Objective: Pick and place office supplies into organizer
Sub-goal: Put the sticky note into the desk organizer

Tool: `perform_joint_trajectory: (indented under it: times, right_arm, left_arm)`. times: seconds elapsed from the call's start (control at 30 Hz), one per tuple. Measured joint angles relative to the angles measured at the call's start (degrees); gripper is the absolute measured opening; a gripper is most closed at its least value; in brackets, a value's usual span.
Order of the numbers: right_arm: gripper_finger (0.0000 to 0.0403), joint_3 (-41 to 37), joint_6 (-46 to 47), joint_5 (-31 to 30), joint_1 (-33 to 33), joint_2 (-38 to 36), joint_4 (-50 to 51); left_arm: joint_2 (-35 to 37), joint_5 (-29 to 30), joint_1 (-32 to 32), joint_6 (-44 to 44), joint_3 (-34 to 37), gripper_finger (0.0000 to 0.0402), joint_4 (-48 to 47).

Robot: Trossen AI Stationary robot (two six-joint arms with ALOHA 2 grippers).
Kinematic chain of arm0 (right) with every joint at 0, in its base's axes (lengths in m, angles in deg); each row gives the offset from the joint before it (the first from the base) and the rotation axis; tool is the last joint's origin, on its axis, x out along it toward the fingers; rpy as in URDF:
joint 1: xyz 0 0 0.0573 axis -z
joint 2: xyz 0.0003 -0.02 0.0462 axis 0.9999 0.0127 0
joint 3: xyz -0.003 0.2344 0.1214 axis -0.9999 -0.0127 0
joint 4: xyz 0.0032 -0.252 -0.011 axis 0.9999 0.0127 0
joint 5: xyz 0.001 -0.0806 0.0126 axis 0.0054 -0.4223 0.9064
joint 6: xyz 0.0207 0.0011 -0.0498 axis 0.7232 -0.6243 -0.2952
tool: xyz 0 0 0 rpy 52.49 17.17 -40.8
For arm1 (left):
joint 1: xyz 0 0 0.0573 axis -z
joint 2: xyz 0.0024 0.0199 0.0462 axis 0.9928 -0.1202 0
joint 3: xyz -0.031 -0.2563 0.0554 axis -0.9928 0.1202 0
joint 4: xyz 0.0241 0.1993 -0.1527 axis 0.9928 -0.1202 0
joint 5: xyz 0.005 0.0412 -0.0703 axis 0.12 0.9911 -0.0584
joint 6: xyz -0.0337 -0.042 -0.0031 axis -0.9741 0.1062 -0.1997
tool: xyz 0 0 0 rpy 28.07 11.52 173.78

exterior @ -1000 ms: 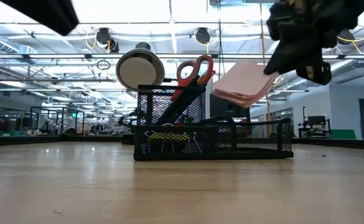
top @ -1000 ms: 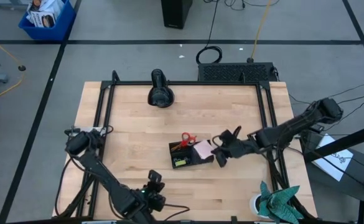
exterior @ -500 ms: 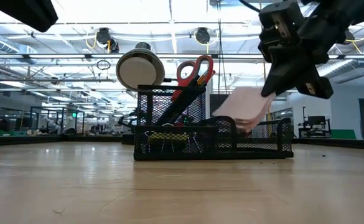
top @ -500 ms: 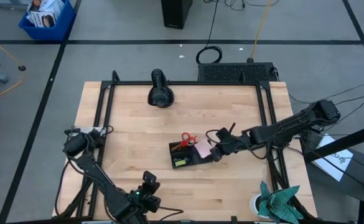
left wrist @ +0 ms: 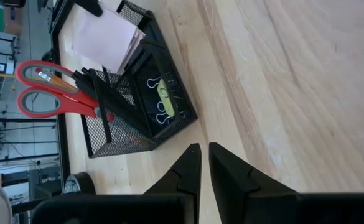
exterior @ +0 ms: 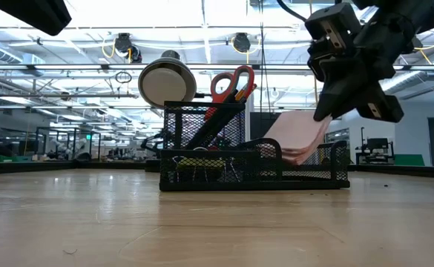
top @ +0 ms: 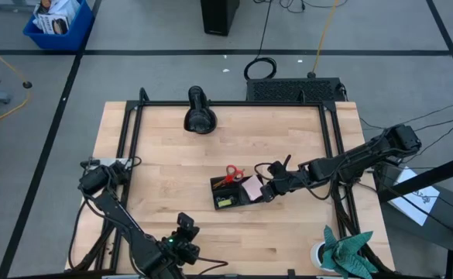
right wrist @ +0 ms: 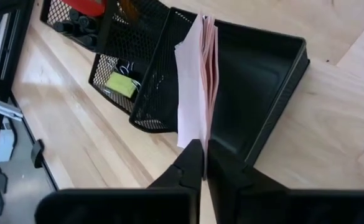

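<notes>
The black mesh organizer [top: 228, 195] stands mid-table. Red-handled scissors [exterior: 231, 81] and pens stand upright in its tall cup. Binder clips and a yellow-green piece [left wrist: 163, 93] lie in a low compartment. My right gripper [top: 266, 191] is just right of the organizer, shut on the pink sticky-note pad [exterior: 300, 137], whose lower end dips into the open tray compartment [right wrist: 256, 81]. My left gripper [top: 186, 225] hovers near the table's near edge, shut and holding nothing, pointing toward the organizer [left wrist: 138, 118]. My right gripper pinches the pad's upper edge [right wrist: 200, 134] between its two fingers, slanting down from the table's right. The pad stands on edge and tilts steeply. Its lower end [exterior: 294, 154] is down inside the tray compartment; whether it rests on the floor there, I cannot tell.
A black rounded cylindrical device [top: 199, 111] lies at the far side of the table. A teal-green potted plant sits at the near right corner. Bare wood lies left of and in front of the organizer.
My right gripper has sunk and moved left toward the organizer while rolling its wrist. The pink pad has tipped from nearly level above the tray to a steep slant, and its lower end has gone down into the tray compartment.
</notes>
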Motion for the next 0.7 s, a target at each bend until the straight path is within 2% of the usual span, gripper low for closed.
perform_joint_trajectory:
  times: [0.5, 0.7]
  right_arm:
    - [0.0003, 0.09, -0.19, -0.05, 0.71, 0.19, -2.98]
    - [0.0003, 0.1, -0.2, 0.78, 0.71, 3.65, -3.42]
  left_arm:
    - [0.0, 0.3, 0.0, -1.31, 0.0, 0.0037, 0.11]
    - [0.0, 0.31, 0.0, -1.72, 0.0, 0.0037, 0.18]
